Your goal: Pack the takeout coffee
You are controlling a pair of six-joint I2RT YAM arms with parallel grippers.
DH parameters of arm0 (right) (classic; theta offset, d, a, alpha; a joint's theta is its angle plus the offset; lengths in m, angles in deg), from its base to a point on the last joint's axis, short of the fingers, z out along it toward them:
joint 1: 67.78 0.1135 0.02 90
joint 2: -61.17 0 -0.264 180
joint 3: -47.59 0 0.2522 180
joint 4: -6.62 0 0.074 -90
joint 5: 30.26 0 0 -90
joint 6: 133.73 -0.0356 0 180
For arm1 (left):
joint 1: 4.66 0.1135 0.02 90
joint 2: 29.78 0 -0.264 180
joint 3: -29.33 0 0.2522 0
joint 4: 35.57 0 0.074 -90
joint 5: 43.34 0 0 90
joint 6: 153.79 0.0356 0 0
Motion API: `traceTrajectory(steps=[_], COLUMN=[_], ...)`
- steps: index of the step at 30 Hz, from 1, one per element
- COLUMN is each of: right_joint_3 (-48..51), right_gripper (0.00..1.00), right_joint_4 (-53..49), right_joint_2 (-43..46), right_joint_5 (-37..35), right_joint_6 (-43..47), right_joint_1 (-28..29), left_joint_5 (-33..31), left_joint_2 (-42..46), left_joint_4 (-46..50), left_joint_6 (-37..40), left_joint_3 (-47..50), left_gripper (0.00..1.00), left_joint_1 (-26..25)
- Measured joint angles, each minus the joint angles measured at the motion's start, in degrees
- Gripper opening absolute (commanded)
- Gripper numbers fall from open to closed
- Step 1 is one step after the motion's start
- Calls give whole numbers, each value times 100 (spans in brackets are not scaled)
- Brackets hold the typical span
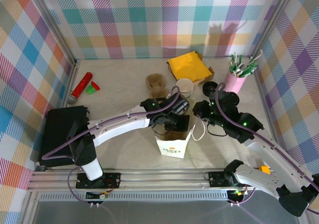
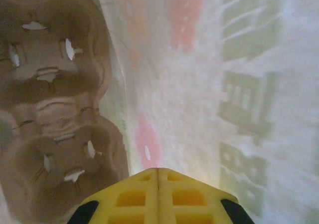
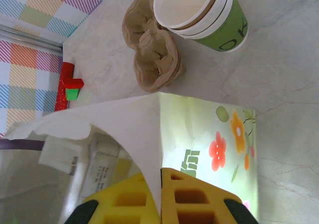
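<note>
Top external view: the pale marbled bench (image 1: 124,94) carries everything, with a black case (image 1: 62,129) lying at its left edge. The left arm (image 1: 124,121) stretches right across the middle, and the right arm (image 1: 264,151) bends in from the near right.

Between them the white paper bag (image 1: 174,145) stands upright and open near the front. The left hand (image 2: 158,184) is down inside it. In the left wrist view its yellow pads are pressed together with nothing between them, and a brown pulp cup tray (image 2: 55,109) rests against the bag's inner wall just beside them.

The right hand (image 3: 160,186) is clamped on the bag's upper edge, a fold of white paper pinched between its yellow pads.

Behind the bag lie a yellow napkin stack (image 1: 188,66) and a second brown tray (image 1: 157,84), which sits empty on the bench. A pink holder (image 1: 236,80) full of green-and-white sticks stands at the far right. A red tube (image 1: 81,86) lies far left, and a small green piece (image 1: 91,89) is just beside it.

The lidless cups (image 3: 197,12), nested and printed green, stand between the empty tray and a loose black lid (image 1: 209,88).

Where the takeout coffee is I cannot tell. The left hand and wrist cover most of the bag's mouth.
</note>
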Motion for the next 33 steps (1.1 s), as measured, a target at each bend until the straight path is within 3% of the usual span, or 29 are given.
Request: traceTrajectory(steps=[10,16,25,33], right_joint_3=[-31,-31,28,352], right_gripper=[0,1,0,0], right_joint_4=[-17,125,804,1425], right_joint_2=[0,37,498,870], right_joint_5=[-35,37,533,1200], right_joint_6=[46,328,1064,1633], right_joint_1=[0,0,0,0], left_joint_5=[-214,-407,-1320,-1967], left_joint_2=[404,1191,2852,3576], left_joint_4=[42,48,190,455], left_joint_6=[7,48,337,437], left_joint_3=[-396,-459,-470,-61], left_gripper=[0,0,1,1], left_joint_1=[105,232,321,560])
